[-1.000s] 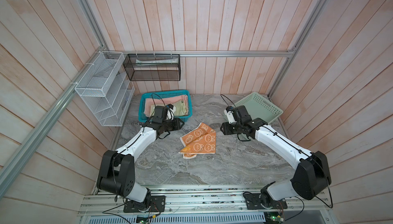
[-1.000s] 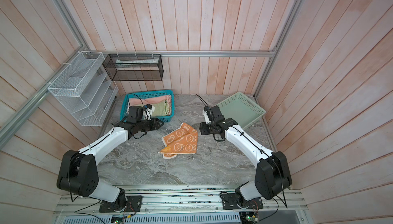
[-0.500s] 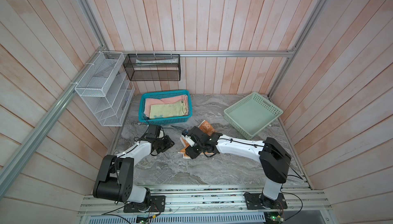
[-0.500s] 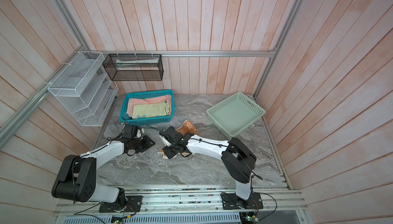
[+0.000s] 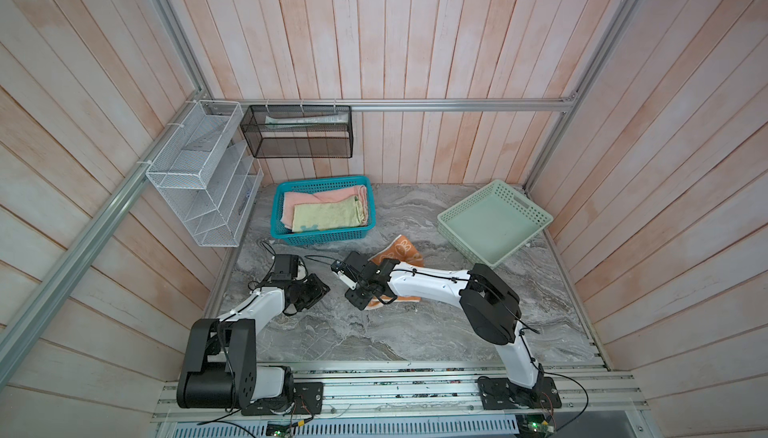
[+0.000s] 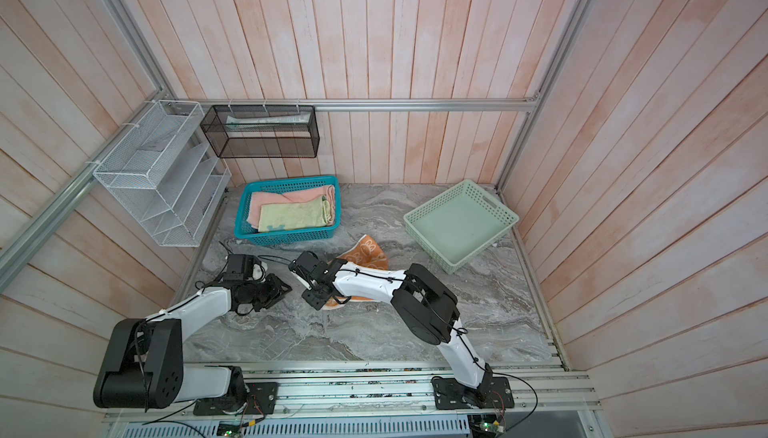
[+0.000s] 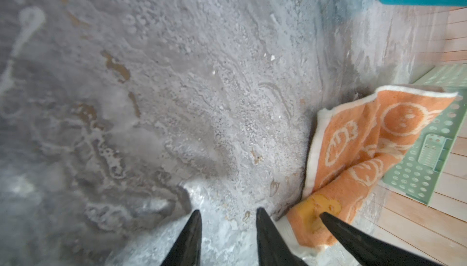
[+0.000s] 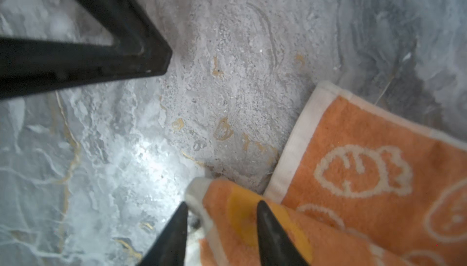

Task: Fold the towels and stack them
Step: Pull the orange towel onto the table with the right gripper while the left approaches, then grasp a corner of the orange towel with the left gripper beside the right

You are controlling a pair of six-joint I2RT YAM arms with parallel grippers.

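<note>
Moved: both arms had left the far bins. The right gripper (image 8: 221, 208) had swung from beside the green tray (image 5: 465, 242) to the orange towel's (image 5: 401, 251) 8 o'clock corner. The left gripper (image 7: 227, 213) had drawn back from the teal basket (image 5: 324, 237) to bare table (image 5: 374, 332) at the towel's 9 o'clock.
Right jaws: still partly open and closing around that corner, with cloth between the tips and still lying on the marble.
Left jaws: partly apart with nothing between them, just beside the right fingers.
Orange towel: lay mid-table, loosely doubled and partly hidden under the right arm.
Other towels: the pink towel (image 5: 316, 196) and yellow towel (image 5: 326, 215) lay in the basket at 11 o'clock; the blue one was not seen.
Handling: light, soft terry that would likely droop and crease rather than slip. It seemed best taken by the white-hemmed corners, one per gripper, to keep an edge taut.
</note>
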